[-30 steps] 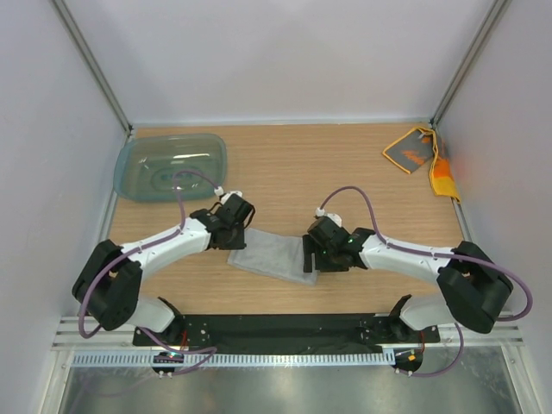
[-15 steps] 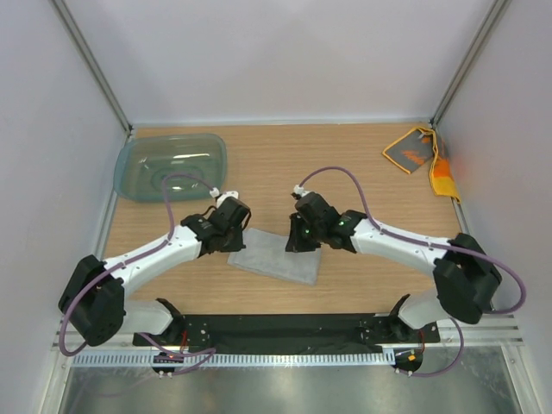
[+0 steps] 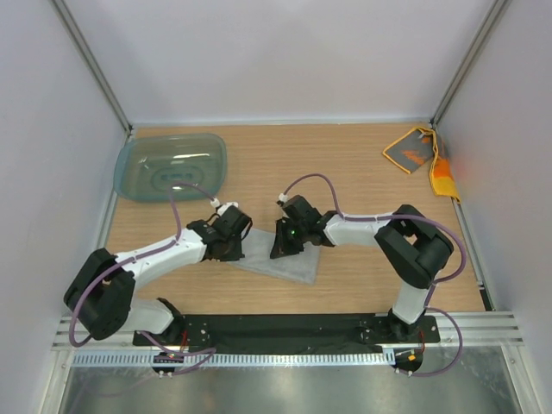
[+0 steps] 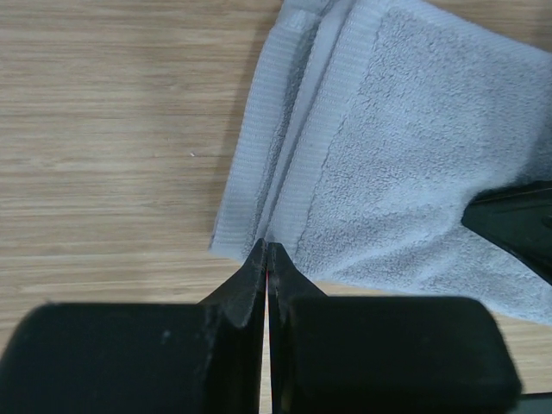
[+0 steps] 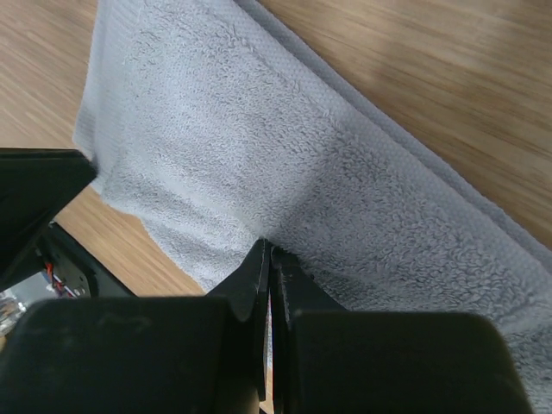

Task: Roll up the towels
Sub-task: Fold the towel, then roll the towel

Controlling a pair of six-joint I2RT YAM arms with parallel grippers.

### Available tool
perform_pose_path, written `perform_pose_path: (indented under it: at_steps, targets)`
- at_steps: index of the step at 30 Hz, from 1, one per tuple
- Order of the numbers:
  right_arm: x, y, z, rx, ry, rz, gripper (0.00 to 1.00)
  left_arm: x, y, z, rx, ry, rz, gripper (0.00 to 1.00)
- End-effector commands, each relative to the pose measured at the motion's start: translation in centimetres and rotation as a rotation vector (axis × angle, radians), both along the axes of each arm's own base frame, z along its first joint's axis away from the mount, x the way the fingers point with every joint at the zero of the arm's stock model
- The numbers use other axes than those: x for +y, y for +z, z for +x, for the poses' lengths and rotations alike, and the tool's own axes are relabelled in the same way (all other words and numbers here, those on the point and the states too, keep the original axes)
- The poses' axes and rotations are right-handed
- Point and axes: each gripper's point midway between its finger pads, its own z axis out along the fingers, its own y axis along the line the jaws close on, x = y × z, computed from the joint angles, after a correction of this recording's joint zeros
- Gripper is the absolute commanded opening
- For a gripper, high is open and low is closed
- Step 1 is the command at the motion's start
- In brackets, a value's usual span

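The light grey towel lies flat on the wooden table in front of the arm bases, its left end folded into narrow hems. My left gripper is shut, its tips pinching the near left corner where the creases run together. My right gripper is shut too, its tips nipping the pile in the towel's middle. The two grippers stand close together over the towel. The orange towel, with its grey face up, lies crumpled at the far right corner.
A translucent teal tub lies at the far left of the table. White walls and metal posts close in the back and sides. The other gripper's black body shows at the edge of each wrist view.
Both grippers have gone from open to shut. The right arm has swung from the towel's right end leftward to its middle. The left gripper has come down onto the left corner.
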Motion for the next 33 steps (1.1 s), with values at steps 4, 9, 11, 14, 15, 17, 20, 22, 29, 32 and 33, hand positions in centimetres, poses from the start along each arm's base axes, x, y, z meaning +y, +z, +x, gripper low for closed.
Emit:
perform_pose_path:
  at_steps: [4, 9, 11, 14, 15, 17, 20, 22, 29, 32, 33]
  targets:
    - [0.0, -1.4, -0.4, 0.023, 0.014, 0.036, 0.01, 0.5, -2.0, 0.2, 0.024, 0.040, 0.047, 0.00]
    - [0.5, -0.2, -0.7, 0.011, 0.076, 0.059, 0.12, 0.7, -2.9, 0.0, 0.048, 0.050, 0.070, 0.00]
    - [0.5, 1.0, -0.6, -0.007, 0.095, 0.057, 0.26, 0.8, -3.0, -0.2, 0.057, 0.056, 0.073, 0.00]
    - [-0.1, 2.4, -0.1, -0.054, 0.109, 0.023, 0.38, 0.9, -2.6, -0.6, 0.064, 0.065, 0.062, 0.00]
    - [-0.1, 3.5, 0.1, -0.081, 0.110, 0.027, 0.41, 1.0, -2.6, -0.8, 0.066, 0.072, 0.060, 0.00]
    - [-0.5, 4.7, 0.6, -0.117, 0.113, 0.005, 0.52, 1.1, -2.0, -1.1, 0.064, 0.077, 0.043, 0.00]
    - [-0.9, 6.8, 1.3, -0.181, 0.109, -0.005, 0.62, 1.2, -0.4, -1.3, 0.046, 0.086, 0.023, 0.00]
    - [-1.5, 8.0, 1.2, -0.206, 0.109, -0.016, 0.67, 1.3, 0.9, -0.9, 0.015, 0.091, 0.016, 0.00]
    - [-5.0, 10.6, 1.7, -0.309, -0.001, -0.092, 0.72, 2.2, 5.5, 0.0, -0.081, 0.093, 0.027, 0.10]
    - [-6.6, 11.0, 1.6, -0.341, -0.066, -0.106, 0.75, 0.8, 7.6, 0.2, -0.107, 0.027, -0.006, 0.21]
    - [-7.1, 10.5, 1.3, -0.326, -0.078, -0.111, 0.75, 0.4, 8.2, 0.2, -0.114, 0.016, 0.001, 0.24]
